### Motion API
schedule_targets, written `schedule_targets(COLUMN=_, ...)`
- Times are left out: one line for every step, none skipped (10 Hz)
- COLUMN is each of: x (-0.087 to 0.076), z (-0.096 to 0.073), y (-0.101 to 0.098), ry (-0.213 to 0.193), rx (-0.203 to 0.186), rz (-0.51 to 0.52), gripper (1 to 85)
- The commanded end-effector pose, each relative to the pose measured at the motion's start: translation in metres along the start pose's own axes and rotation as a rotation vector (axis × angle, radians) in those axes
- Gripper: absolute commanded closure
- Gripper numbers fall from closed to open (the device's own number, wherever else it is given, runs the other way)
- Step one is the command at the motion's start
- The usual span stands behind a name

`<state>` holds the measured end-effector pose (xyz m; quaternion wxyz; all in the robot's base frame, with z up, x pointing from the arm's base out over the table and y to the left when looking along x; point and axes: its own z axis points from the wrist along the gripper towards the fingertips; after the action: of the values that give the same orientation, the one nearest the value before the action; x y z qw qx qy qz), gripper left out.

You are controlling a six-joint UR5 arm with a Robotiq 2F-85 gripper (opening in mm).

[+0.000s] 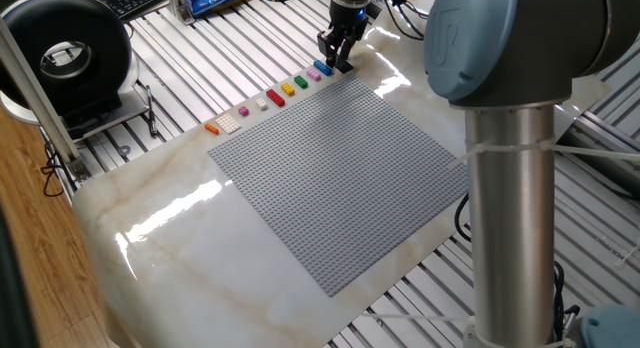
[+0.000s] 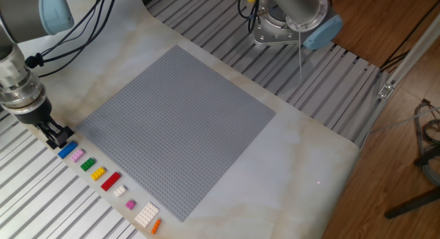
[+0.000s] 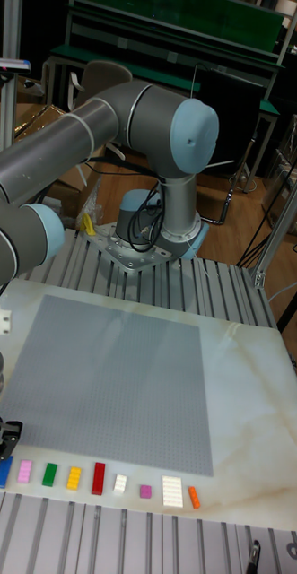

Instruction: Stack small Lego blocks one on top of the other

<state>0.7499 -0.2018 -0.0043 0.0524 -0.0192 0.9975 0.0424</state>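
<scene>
Several small Lego blocks lie in a row on the marble top along one edge of the grey baseplate [image 1: 335, 173]. From the gripper's end they run blue [image 1: 322, 67] [image 2: 67, 150] [image 3: 4, 470], pink [image 2: 78, 156], green [image 2: 87, 165], yellow [image 2: 98, 174], red [image 2: 110, 181], small white [image 2: 119, 191], small pink [image 2: 130, 205], large white [image 2: 146, 214] and orange [image 2: 155, 226]. None sits on another. My gripper [image 1: 338, 58] [image 2: 57, 137] [image 3: 2, 441] hangs low just past the blue block at the row's end. Its fingers are slightly apart and hold nothing.
The arm's big grey column [image 1: 510, 168] fills the right of one fixed view, and its base [image 2: 289, 23] is bolted to the slatted frame behind the baseplate. A black reel [image 1: 65, 58] stands at the far left. Cables [image 2: 75, 33] trail near the wrist.
</scene>
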Motion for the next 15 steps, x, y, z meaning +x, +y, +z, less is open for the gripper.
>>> schedule_targets(x=-0.003, z=-0.002, y=0.004, ry=-0.019, rx=-0.033, rz=0.013, gripper=41.7)
schedule_targets(x=-0.004, z=-0.002, y=0.006, ry=-0.019, rx=-0.042, rz=0.017, gripper=46.3)
schedule_targets(x=-0.004, z=-0.002, y=0.006, ry=-0.019, rx=-0.043, rz=0.019, gripper=51.0)
schedule_targets(x=-0.005, z=-0.002, y=0.006, ry=-0.022, rx=-0.046, rz=0.019, gripper=52.7)
schedule_targets(x=-0.006, z=-0.002, y=0.005, ry=-0.027, rx=-0.046, rz=0.019, gripper=56.3)
schedule_targets(x=-0.006, z=-0.002, y=0.002, ry=-0.028, rx=-0.035, rz=0.019, gripper=60.3)
schedule_targets(x=-0.006, z=-0.002, y=0.000, ry=-0.026, rx=-0.026, rz=0.021, gripper=63.3)
schedule_targets(x=-0.004, z=-0.002, y=-0.002, ry=-0.018, rx=-0.019, rz=0.025, gripper=66.7)
schedule_targets(x=-0.002, z=-0.004, y=-0.002, ry=-0.007, rx=-0.016, rz=0.031, gripper=68.7)
schedule_targets(x=-0.001, z=-0.005, y=-0.003, ry=-0.001, rx=-0.010, rz=0.036, gripper=69.7)
schedule_targets(x=0.000, z=-0.006, y=-0.005, ry=0.010, rx=0.005, rz=0.043, gripper=73.0)
schedule_targets(x=-0.002, z=-0.007, y=-0.006, ry=0.012, rx=0.032, rz=0.066, gripper=81.3)
schedule_targets(x=-0.001, z=-0.010, y=-0.008, ry=0.030, rx=0.060, rz=0.078, gripper=84.7)
schedule_targets(x=-0.001, z=-0.011, y=-0.005, ry=0.029, rx=0.060, rz=0.082, gripper=84.7)
schedule_targets(x=0.000, z=-0.012, y=-0.005, ry=0.035, rx=0.065, rz=0.085, gripper=84.7)
